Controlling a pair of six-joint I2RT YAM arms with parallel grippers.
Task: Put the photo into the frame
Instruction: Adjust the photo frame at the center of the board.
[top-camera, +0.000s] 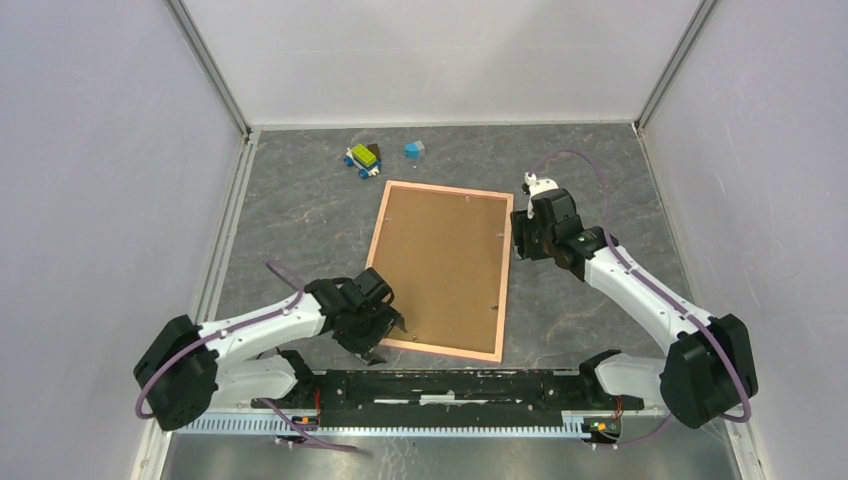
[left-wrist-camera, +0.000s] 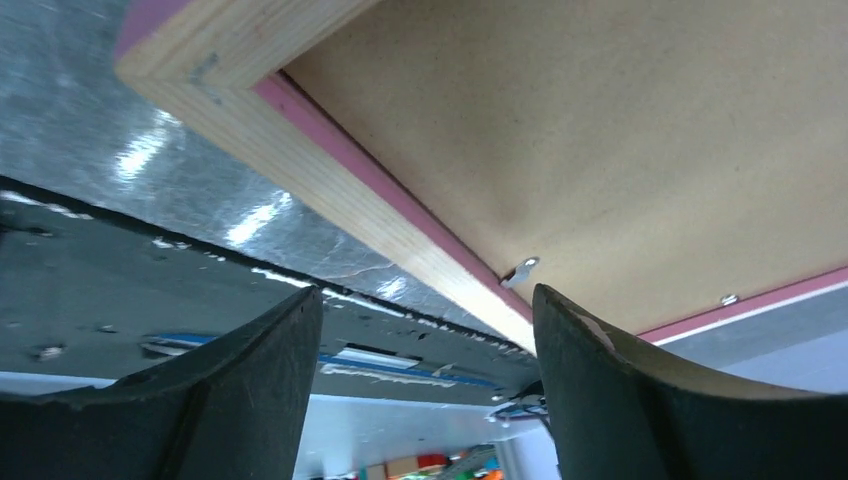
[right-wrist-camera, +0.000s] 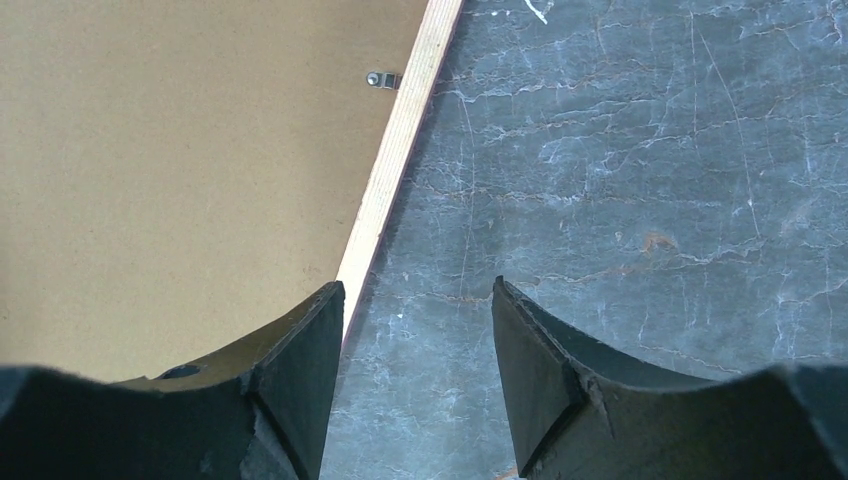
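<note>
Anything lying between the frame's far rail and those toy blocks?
Nothing: the top view shows only bare grey tabletop between the frame and the toy blocks.

The frame (top-camera: 450, 190) lies back up, its front hidden; both wrist views cut it off. The toy blocks (top-camera: 364, 160), upper centre, are small but can be made out.

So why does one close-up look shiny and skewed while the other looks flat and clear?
Left wrist view: white glare streaks on the table, and the frame looks skewed because the camera sits close and low. Right wrist view: even light, stone veins sharp, only the dark tool fingers lack detail. Top view: soft light, faint shadows.
</note>
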